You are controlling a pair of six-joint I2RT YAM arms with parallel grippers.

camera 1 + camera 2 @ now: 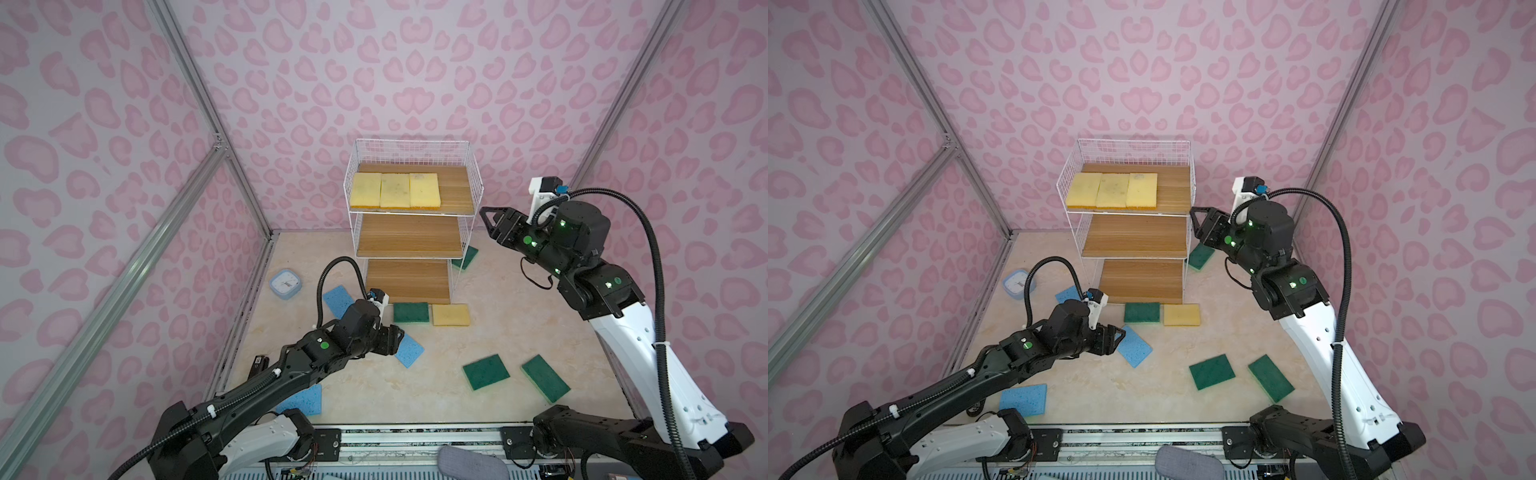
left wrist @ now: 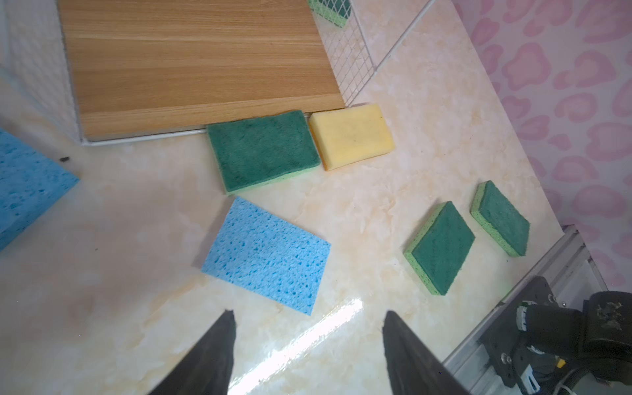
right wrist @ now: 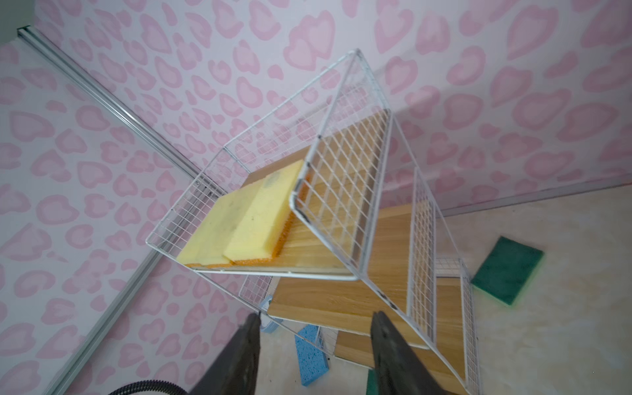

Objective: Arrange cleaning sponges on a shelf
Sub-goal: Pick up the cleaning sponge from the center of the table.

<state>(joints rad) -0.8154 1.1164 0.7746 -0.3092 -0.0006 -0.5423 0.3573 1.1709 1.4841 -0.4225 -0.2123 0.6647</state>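
Left gripper (image 2: 309,312): jaws apart, empty. Blue sponge (image 2: 268,256) just ahead, before shelf (image 2: 191,68), long axis seemingly slanted across jaws. Right gripper (image 3: 314,314) farther, beside shelf top.

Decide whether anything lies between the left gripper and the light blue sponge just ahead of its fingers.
Nothing visible does. In the left wrist view the left gripper is open and empty, and only bare tabletop separates it from the light blue sponge. The nearest dark green sponge lies beyond it, not between.
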